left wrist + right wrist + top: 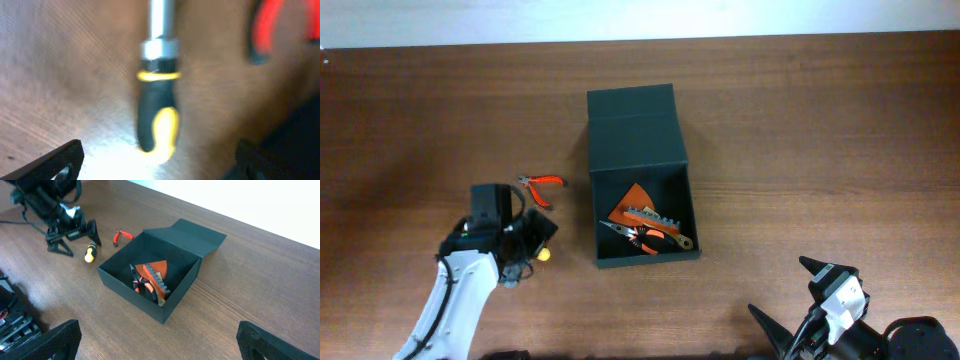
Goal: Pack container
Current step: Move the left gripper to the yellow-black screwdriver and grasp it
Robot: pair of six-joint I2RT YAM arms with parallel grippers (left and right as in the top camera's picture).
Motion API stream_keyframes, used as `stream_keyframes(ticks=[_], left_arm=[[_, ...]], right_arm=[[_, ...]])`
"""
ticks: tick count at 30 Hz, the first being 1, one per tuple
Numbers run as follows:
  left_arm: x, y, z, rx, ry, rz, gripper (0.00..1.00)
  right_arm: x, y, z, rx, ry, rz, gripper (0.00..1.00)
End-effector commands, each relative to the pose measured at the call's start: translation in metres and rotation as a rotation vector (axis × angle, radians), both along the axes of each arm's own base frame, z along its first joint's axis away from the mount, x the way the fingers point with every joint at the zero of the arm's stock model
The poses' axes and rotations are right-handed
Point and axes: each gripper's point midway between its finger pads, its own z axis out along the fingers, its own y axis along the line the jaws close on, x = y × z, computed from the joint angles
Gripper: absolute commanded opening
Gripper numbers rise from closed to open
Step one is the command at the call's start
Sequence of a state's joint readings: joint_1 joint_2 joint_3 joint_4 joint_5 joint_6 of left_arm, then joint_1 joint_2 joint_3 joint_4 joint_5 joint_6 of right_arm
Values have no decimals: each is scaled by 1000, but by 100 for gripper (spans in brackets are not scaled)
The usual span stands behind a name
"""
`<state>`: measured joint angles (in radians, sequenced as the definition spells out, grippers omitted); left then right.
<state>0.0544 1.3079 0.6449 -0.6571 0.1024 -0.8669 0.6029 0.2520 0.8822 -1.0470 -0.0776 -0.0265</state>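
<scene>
The dark green container (665, 256) stands open mid-table, its flap lid (632, 104) laid back. Inside lie an orange piece, a toothed metal tool and orange-handled pliers (642, 232). It also shows in the right wrist view (170, 307). A screwdriver with a black and yellow handle (156, 122) lies on the table under my left gripper (523, 250), whose open fingers (157, 162) are spread on either side of the handle end. Small red-handled cutters (540, 184) lie left of the container. My right gripper (790, 300) is open and empty near the front right edge.
The wooden table (820, 150) runs to a pale wall at the back. My left arm (455, 300) reaches in from the front left. In the right wrist view the left gripper (75, 230) sits beside the screwdriver's yellow end (89, 256).
</scene>
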Motion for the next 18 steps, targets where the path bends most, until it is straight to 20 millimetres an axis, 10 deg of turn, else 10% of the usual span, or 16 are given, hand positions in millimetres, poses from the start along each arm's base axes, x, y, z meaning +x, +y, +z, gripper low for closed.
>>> stream_keyframes(ticks=[1,11,18], left_arm=[[-4,-5,-12,-40,47,60,99],[-19,-16,-41,-111,190,74,100],[-19,-16,-41,-119,196,114,71]], right_arm=[[1,-2,1,7,-3,-15,99],[1,-2,1,7,-3,-15,99],[1,-2,1,7,-3,-15,99]])
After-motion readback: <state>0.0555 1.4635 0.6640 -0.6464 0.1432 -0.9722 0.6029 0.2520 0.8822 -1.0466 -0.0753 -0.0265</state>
